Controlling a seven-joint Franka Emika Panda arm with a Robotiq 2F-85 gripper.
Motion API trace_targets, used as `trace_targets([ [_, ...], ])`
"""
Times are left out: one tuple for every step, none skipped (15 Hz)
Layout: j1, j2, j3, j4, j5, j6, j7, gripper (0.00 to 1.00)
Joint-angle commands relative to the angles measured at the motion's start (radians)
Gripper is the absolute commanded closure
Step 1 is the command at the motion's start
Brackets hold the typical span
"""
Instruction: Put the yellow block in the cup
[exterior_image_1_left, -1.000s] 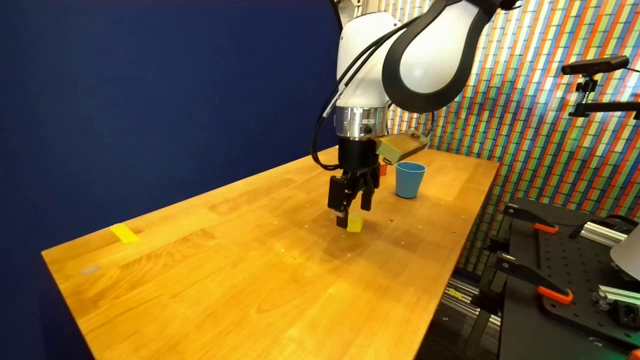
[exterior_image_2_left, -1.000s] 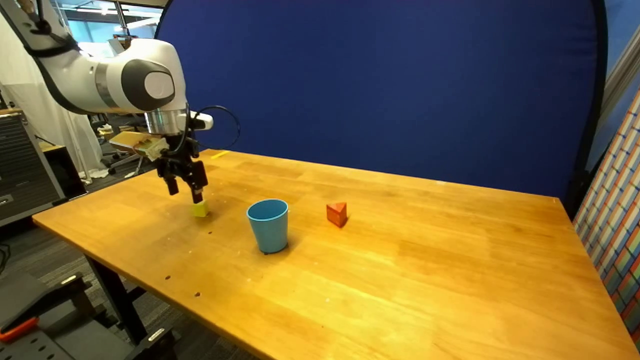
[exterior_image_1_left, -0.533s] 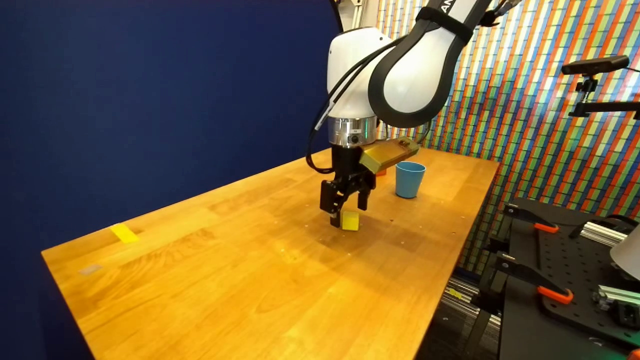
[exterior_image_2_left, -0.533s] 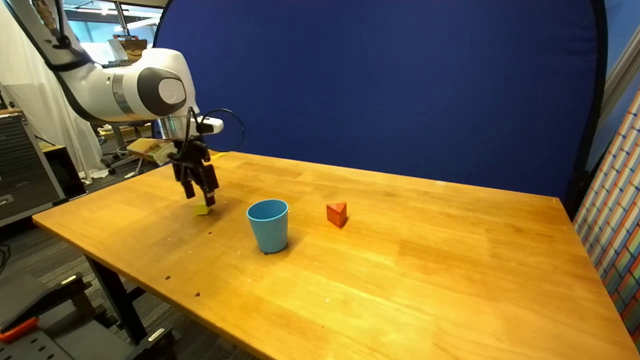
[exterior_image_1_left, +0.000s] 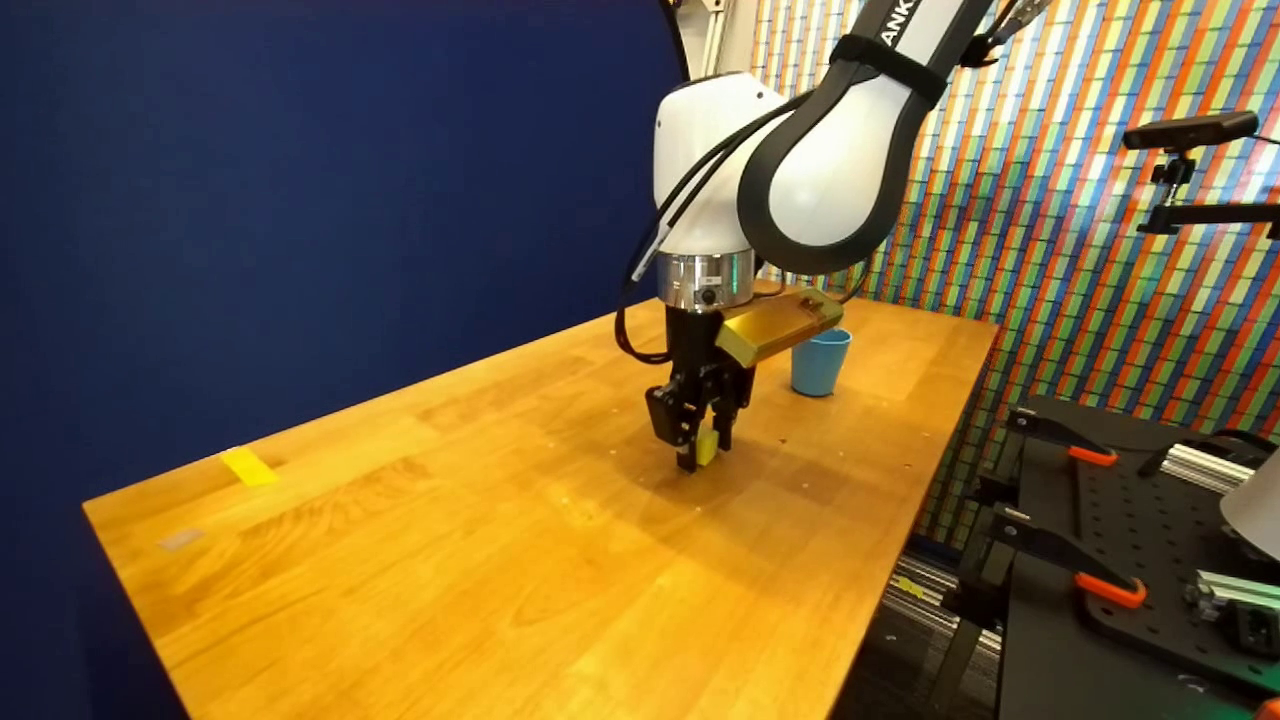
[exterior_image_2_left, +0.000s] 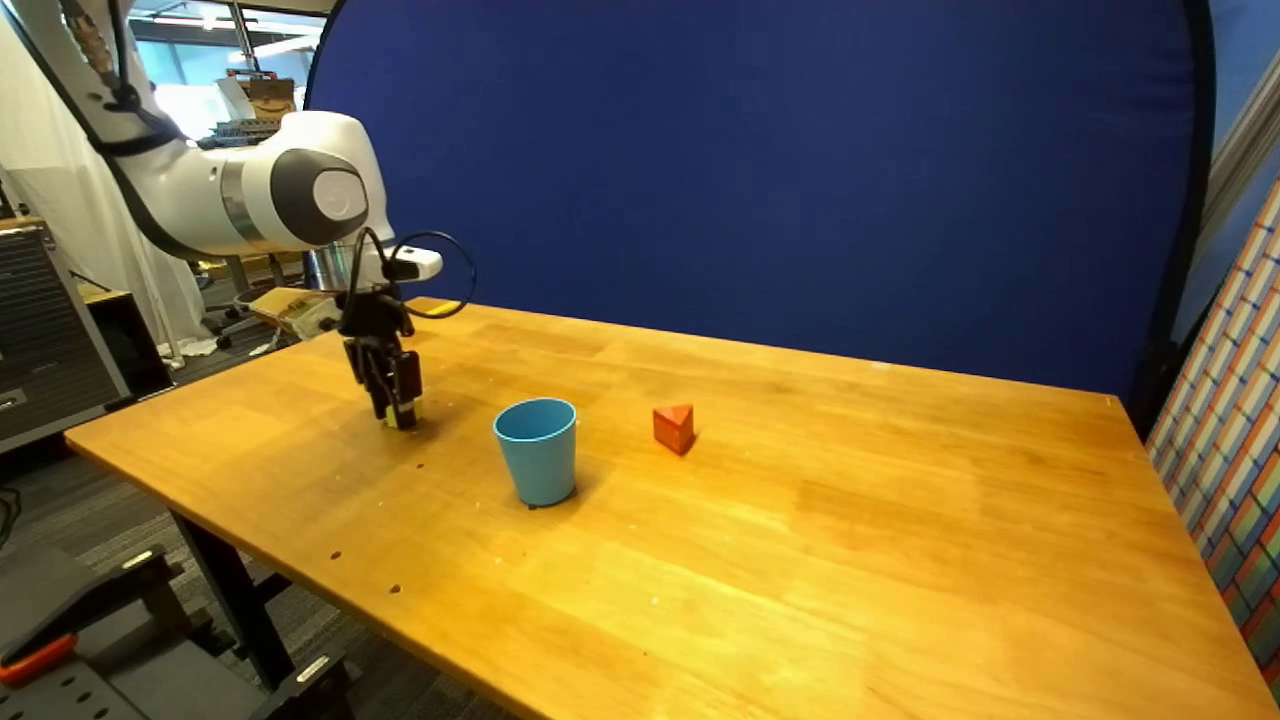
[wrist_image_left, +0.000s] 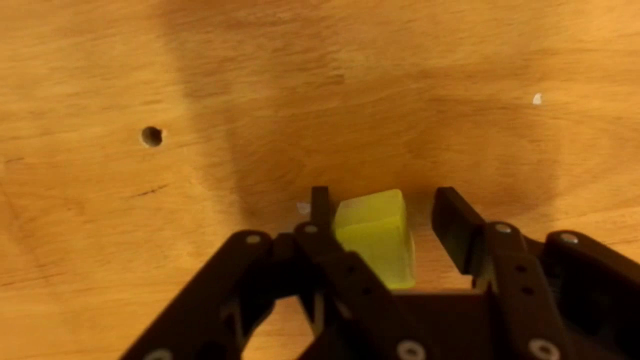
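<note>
The yellow block (wrist_image_left: 380, 245) rests on the wooden table between the two fingers of my gripper (wrist_image_left: 382, 193). In the wrist view it lies close against the left finger, and bare wood shows between it and the right finger (wrist_image_left: 452, 230), so the jaws stand partly open around it. Low at the table, the gripper also straddles the yellow block (exterior_image_1_left: 708, 447) in an exterior view. The light-blue cup (exterior_image_2_left: 541, 462) stands upright, apart from the gripper, and shows in both exterior views.
A red-orange block (exterior_image_2_left: 673, 429) sits on the table beyond the cup. A flat yellow tape strip (exterior_image_1_left: 248, 466) is stuck near a table corner. A dark blue backdrop (exterior_image_2_left: 760, 180) rises along one long side of the table (exterior_image_2_left: 820, 560).
The arm has come down to the table at the yellow block. The fingers have drawn closer together, from wide apart to a narrower gap around it. Cup and red-orange block have not moved.
</note>
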Motion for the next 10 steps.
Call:
trace_targets([
  [0.025, -0.033, -0.018, -0.021, 0.009, 0.007, 0.045, 0.73],
  [0.032, -0.072, -0.023, -0.051, 0.005, 0.017, 0.067, 0.80],
  [0.047, -0.108, -0.037, -0.078, -0.009, 0.018, 0.101, 0.89],
  [0.062, -0.167, -0.055, -0.125, -0.025, 0.025, 0.147, 0.89],
  [0.077, -0.224, -0.078, -0.168, -0.047, 0.024, 0.202, 0.87],
  [0.089, -0.276, -0.100, -0.206, -0.076, 0.022, 0.261, 0.87],
  [0.100, -0.322, -0.123, -0.235, -0.127, 0.002, 0.336, 0.87],
  [0.102, -0.374, -0.142, -0.266, -0.192, -0.019, 0.423, 0.87],
  [0.130, -0.428, -0.186, -0.299, -0.240, -0.048, 0.494, 0.87],
  [0.120, -0.482, -0.198, -0.332, -0.295, -0.085, 0.566, 0.88],
])
